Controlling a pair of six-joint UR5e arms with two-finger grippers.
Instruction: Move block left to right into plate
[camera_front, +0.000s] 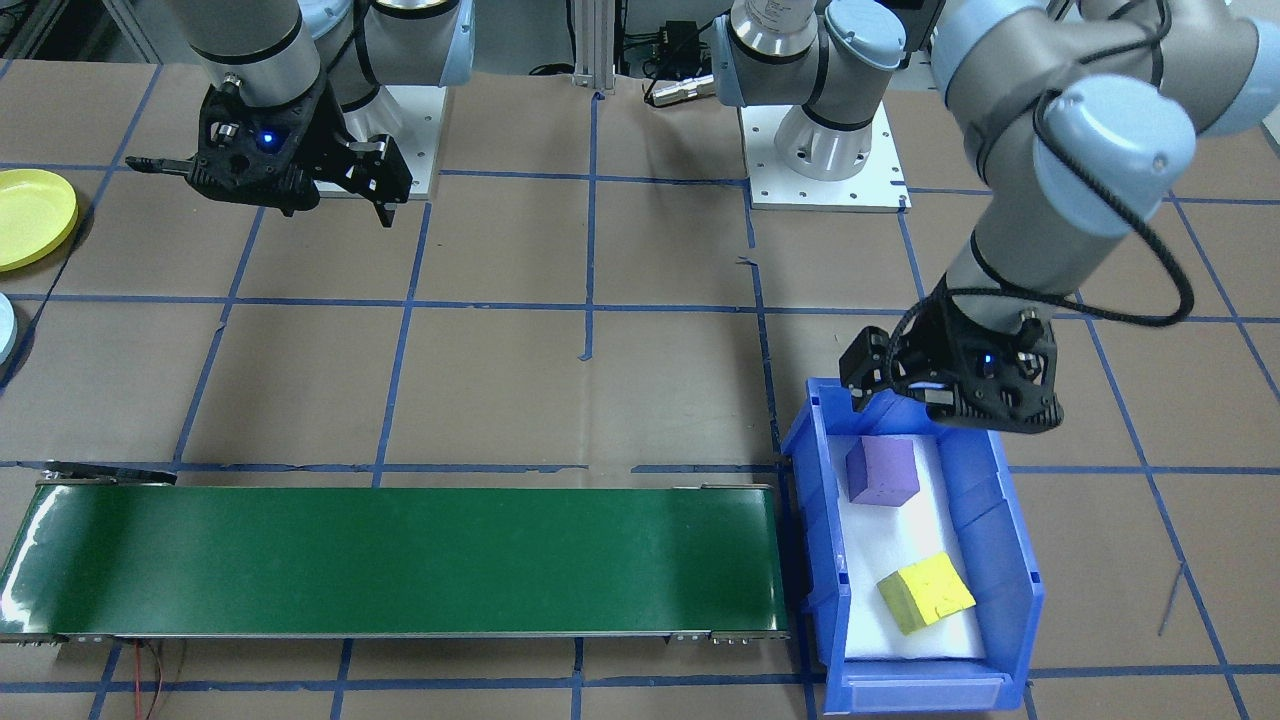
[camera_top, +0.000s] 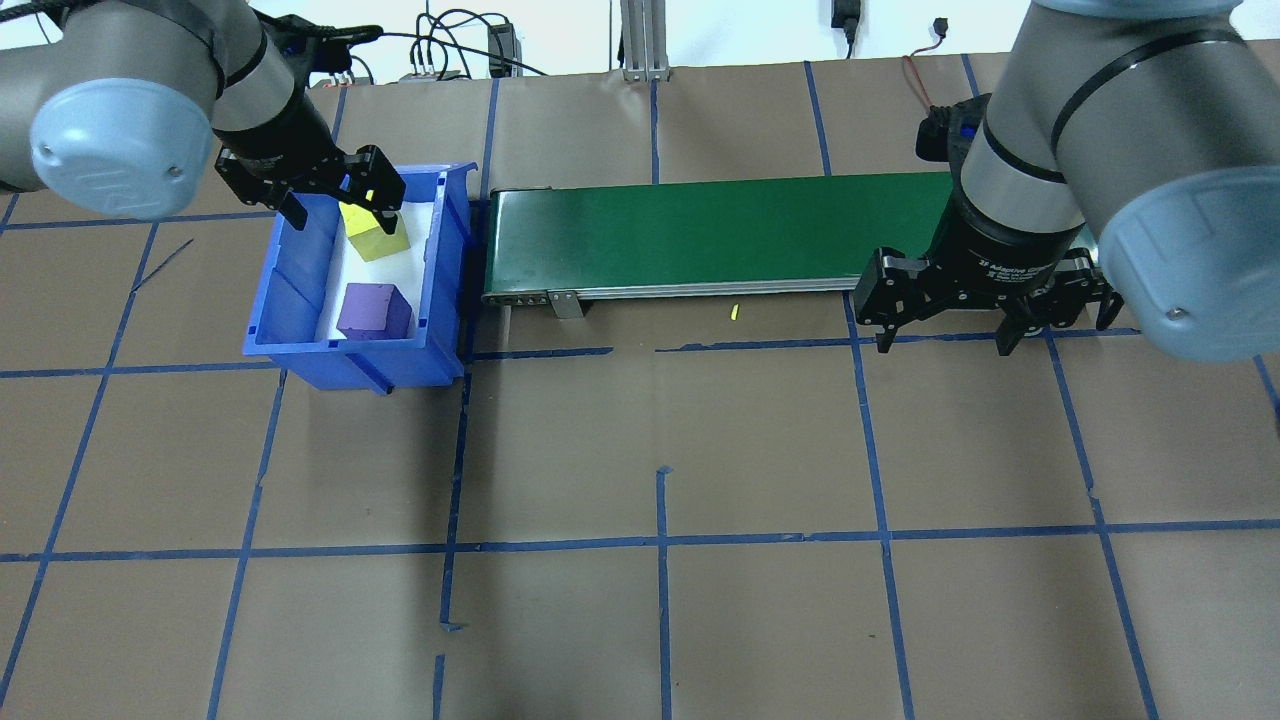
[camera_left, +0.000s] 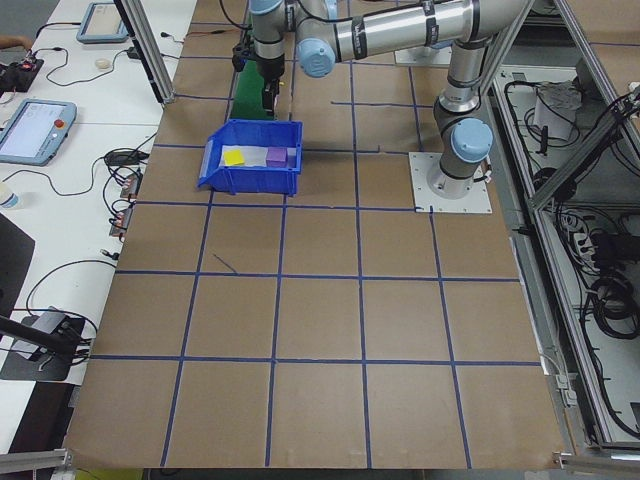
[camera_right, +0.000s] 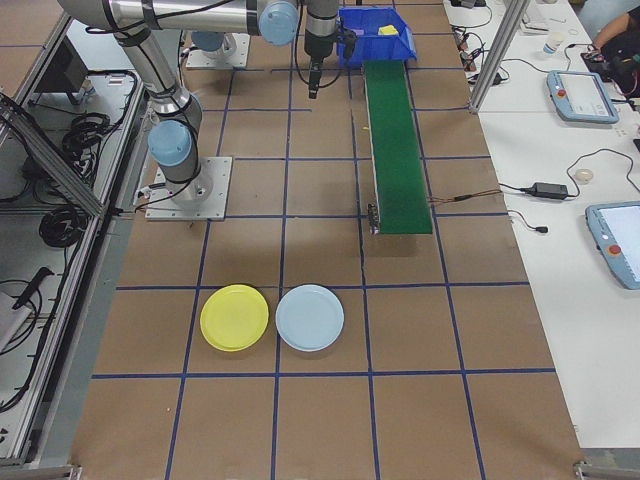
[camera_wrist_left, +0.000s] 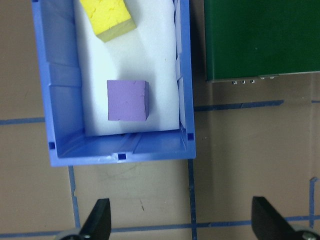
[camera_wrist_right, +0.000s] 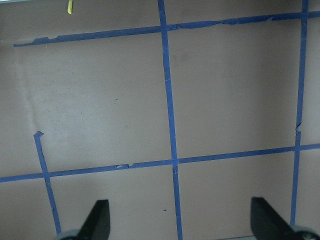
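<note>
On brown blue-taped table (camera_top: 640, 450): green conveyor (camera_top: 720, 235), blue bin (camera_top: 290, 320); left pincer (camera_top: 337, 205), right pincer (camera_top: 990, 325) both spread apart.

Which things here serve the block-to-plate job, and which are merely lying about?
Job: purple block, yellow block, blue bin, green conveyor, yellow plate, left end effector, right end effector.

Lying about: pale blue plate, yellow scrap.

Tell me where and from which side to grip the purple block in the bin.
Come straight down with the left gripper, open near the bin's robot-side end. Pinch the purple block across two opposite flat side faces: it sits squarely on the white liner with clearance all round, apart from the yellow block, and the blue bin walls likely block any sideways approach.
</note>
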